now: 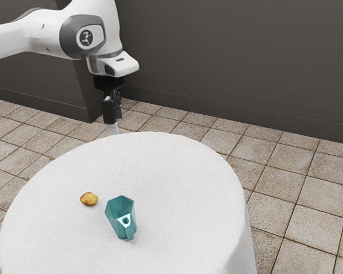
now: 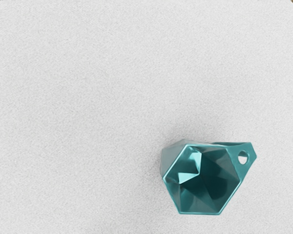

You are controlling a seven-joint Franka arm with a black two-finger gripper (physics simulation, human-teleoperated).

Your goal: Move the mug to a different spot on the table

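Teal mug stands upright on the near part of the table, handle toward the near edge. Gripper hangs high over the far edge, well apart from it; whether open or closed cannot be told.

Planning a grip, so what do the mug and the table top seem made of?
The mug looks like glazed ceramic or hard plastic, I can't tell which: teal, faceted, with glossy highlights on its flat faces. The table top looks like matte white cloth: fine grainy texture, no shine, draping over the edge.
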